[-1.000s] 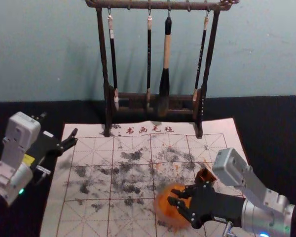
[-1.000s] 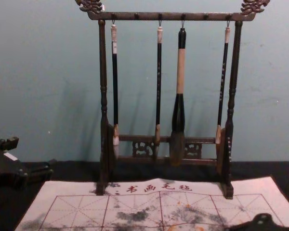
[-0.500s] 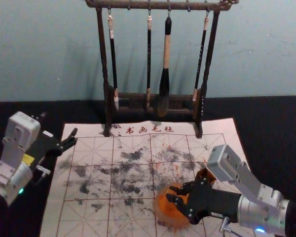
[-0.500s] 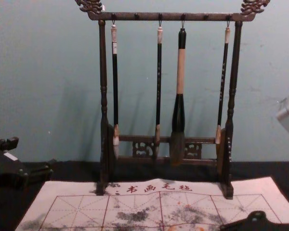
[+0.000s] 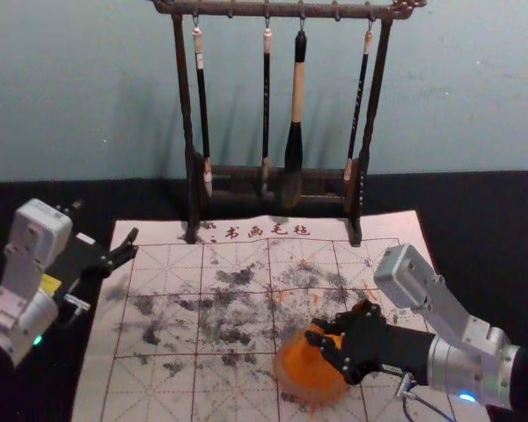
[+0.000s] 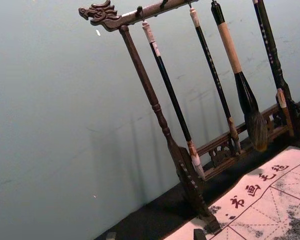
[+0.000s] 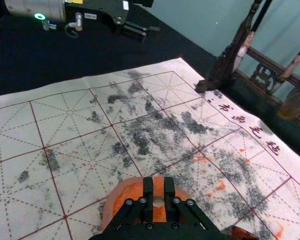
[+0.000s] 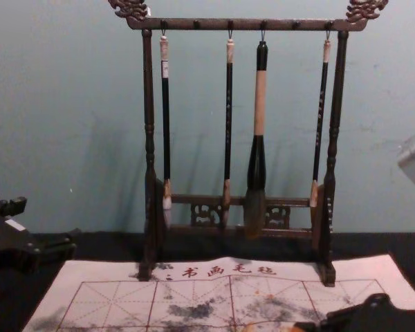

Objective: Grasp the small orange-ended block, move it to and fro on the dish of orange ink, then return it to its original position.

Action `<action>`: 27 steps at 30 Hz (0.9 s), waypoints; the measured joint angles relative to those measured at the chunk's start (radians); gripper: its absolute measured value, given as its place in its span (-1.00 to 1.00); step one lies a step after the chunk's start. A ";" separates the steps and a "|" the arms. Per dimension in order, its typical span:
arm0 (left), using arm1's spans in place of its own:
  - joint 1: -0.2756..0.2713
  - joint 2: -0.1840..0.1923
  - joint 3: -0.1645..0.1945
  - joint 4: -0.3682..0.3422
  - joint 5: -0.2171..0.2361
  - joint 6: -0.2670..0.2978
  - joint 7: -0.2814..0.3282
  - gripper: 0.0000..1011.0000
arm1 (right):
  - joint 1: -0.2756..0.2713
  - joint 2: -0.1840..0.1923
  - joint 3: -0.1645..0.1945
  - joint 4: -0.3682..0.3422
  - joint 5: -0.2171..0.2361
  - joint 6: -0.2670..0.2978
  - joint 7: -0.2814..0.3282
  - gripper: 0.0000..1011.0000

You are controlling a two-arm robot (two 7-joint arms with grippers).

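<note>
at the left, our one left gripper (image 5: pixel 106 221) sits idle over the mat's (image 5: pixel 172 391) left edge, its two jaws released. at far centre we count four brushes (image 5: pixel 297 88) on one rack (image 5: pixel 186 105). near, right of centre, over one dish (image 5: pixel 304 378) of orange ink, our right gripper (image 5: pixel 315 331) has two jaws clenched on one orange-ended block (image 7: pixel 158 186).

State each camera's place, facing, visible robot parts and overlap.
Head: head-mounted, facing down-forward; brush rack, calligraphy mat, left gripper, right gripper.
Left wrist: on that wrist, facing the rack; left gripper's fingertips.
Right wrist: likewise, facing the mat; right gripper holding orange-ended block over ink dish.
Chest: chest-mounted, facing forward; rack, both grippers at edges.
Shared by all: rack, mat.
</note>
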 joint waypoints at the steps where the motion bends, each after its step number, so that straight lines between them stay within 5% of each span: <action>1: 0.000 0.000 0.000 0.000 0.000 0.000 0.000 0.98 | -0.001 0.001 0.002 0.000 0.001 0.001 -0.001 -0.84; 27: 0.000 0.000 0.000 0.000 0.000 0.000 0.000 0.98 | -0.073 0.069 0.055 -0.087 0.046 0.018 0.000 -0.84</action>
